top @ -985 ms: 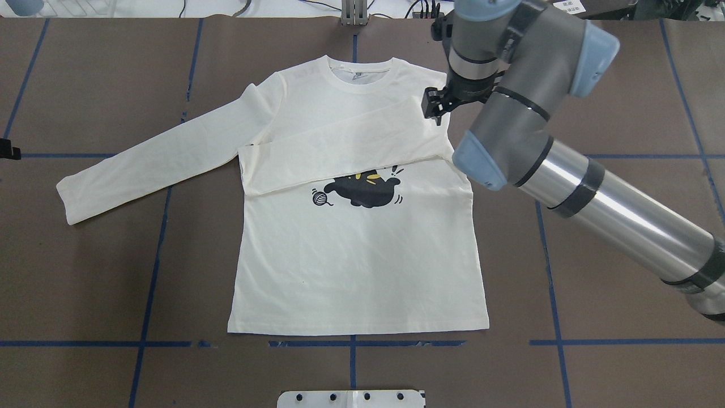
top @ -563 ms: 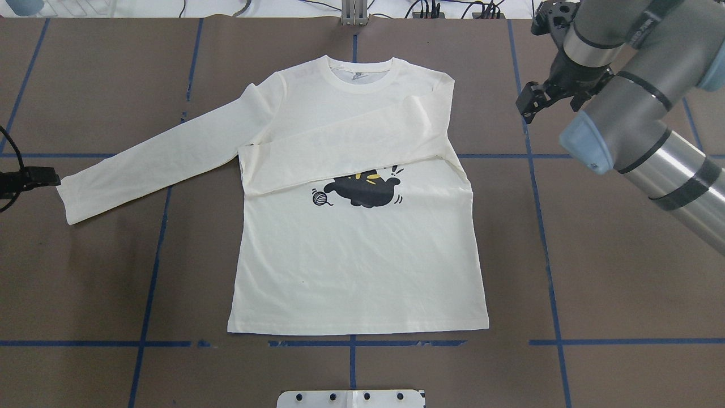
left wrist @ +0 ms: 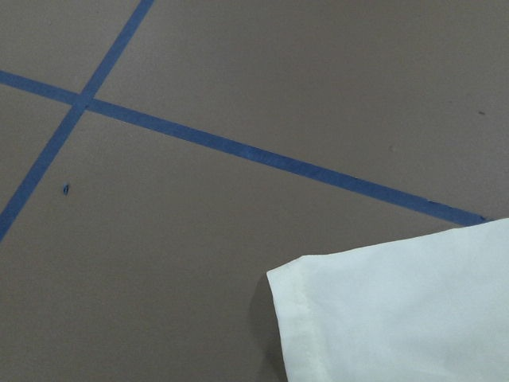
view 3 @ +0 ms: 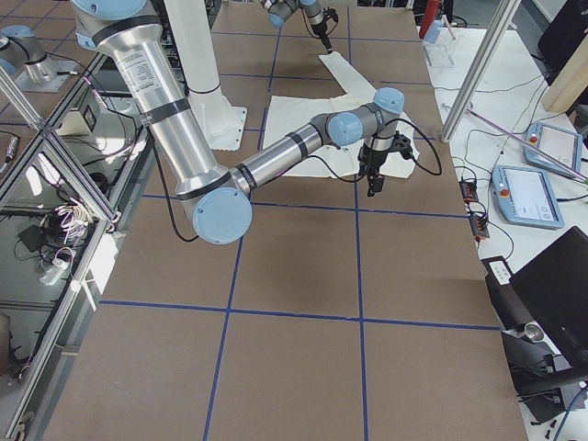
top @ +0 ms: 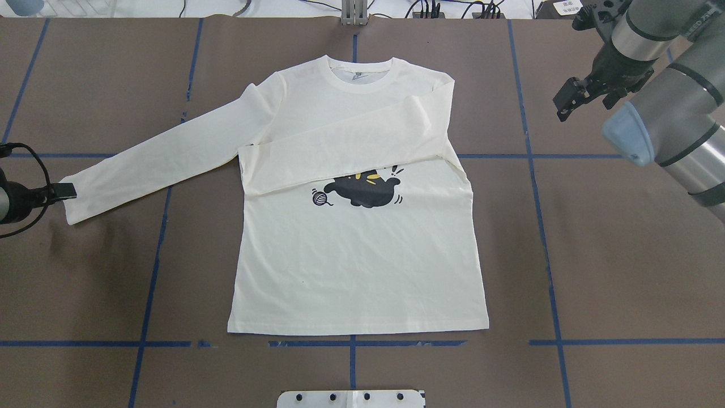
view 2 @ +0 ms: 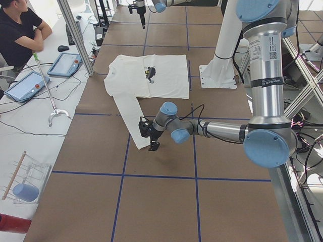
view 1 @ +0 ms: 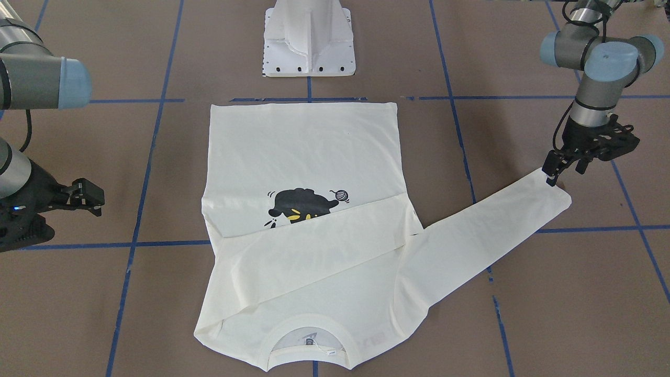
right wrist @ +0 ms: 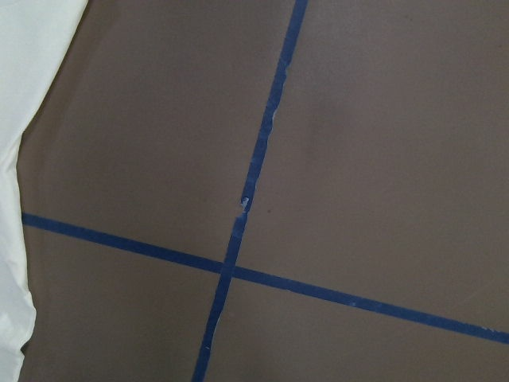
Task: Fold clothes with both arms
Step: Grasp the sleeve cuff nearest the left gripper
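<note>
cream-white long-sleeved t-shirt with the black cat print (top: 362, 255) lies flat, print up, mid brown paper-covered table (top: 623, 255). one sleeve is folded across the chest, the other sleeve (top: 158, 164) runs out toward 9 o'clock in the overhead view. the left black two-finger gripper (top: 67, 191) is right at that cuff (left wrist: 382, 310), open, not clenched. the right black gripper (top: 566, 105) hangs released and empty at 2 o'clock, well apart. my worry: a thin pinch on the cuff edge slips, or the pull drags the shirt and undoes the folded sleeve.

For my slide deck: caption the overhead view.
T-shirt with one sleeve folded across its chest; left gripper at the other cuff, right gripper off the cloth.
</note>
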Motion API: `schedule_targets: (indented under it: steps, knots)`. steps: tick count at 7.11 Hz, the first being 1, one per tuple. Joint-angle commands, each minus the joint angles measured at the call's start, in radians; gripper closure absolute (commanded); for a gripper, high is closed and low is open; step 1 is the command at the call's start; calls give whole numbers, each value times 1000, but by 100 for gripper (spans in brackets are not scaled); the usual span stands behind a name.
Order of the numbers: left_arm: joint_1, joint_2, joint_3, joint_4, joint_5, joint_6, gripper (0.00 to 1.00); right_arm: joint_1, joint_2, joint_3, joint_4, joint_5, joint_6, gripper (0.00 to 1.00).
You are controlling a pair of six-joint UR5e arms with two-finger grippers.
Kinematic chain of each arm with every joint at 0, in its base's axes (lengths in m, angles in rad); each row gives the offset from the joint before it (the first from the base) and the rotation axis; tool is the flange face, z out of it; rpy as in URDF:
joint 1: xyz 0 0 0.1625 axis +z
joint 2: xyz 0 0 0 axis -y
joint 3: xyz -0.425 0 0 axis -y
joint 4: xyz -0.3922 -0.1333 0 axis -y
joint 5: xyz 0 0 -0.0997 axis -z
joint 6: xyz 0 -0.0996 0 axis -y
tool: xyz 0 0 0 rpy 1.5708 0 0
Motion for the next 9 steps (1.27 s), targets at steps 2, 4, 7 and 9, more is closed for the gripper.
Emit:
schedule_targets:
  steps: [2, 4, 7, 9]
  knots:
    - [1, -57, 51, 4, 1, 7, 1, 4, 0, 0, 1, 6, 2, 0]
    - [1, -59, 54, 4, 1, 5, 8, 4, 0, 0, 1, 6, 3, 0]
    - [3, -59, 63, 0, 1, 5, 10, 4, 0, 0, 1, 6, 3, 0]
    - [3, -59, 65, 0, 1, 5, 16, 4, 2, 0, 1, 6, 3, 0]
